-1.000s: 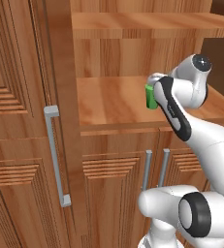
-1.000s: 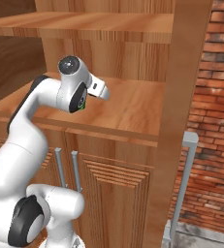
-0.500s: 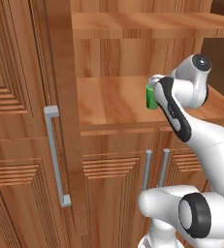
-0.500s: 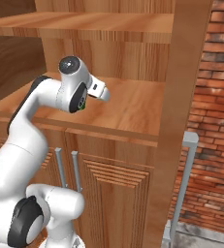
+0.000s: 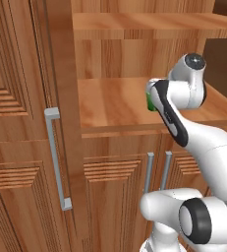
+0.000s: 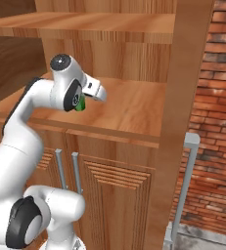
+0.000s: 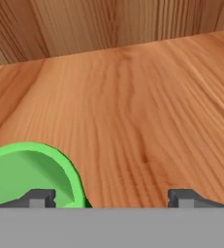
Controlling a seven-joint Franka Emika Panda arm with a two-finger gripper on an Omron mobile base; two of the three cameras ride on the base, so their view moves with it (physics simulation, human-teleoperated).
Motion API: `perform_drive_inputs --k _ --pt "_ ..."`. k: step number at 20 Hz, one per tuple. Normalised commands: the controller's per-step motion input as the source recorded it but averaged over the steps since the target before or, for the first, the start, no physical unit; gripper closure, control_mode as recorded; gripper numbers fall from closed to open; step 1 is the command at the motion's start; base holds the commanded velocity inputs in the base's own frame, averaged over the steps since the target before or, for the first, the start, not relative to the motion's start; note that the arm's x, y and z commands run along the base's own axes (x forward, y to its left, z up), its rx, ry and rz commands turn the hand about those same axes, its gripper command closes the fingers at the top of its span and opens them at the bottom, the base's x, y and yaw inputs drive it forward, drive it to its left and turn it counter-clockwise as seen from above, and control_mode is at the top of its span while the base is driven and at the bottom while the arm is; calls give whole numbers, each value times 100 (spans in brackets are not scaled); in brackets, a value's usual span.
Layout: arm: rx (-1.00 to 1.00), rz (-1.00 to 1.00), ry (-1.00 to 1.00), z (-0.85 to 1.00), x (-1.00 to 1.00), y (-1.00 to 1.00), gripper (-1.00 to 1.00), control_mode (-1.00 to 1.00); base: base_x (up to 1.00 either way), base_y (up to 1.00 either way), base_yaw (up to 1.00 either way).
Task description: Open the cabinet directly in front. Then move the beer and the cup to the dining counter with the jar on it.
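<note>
The cabinet [image 5: 56, 98] is already open. The cup [image 7: 28, 174] stands on its shelf [image 6: 129, 105], with the gripper [image 7: 111, 197] spread wide above its rim, holding nothing. Carrying the cup to the counter is left.

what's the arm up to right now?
The cabinet is already open, and the arm is reaching onto its wooden shelf. The gripper is open and hangs over the green cup, which stands on the shelf under one fingertip, off-centre between the jaws. Nothing is gripped yet.
</note>
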Motion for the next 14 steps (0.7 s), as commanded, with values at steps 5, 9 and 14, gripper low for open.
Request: perform_drive_inputs --k 5,9,14 --pt "-3 0 0 -8 3 13 100 -100 0 0 0" --pt "0 0 0 0 0 0 100 -100 0 0 0" --pt "0 0 -17 30 0 0 100 -100 0 0 0"
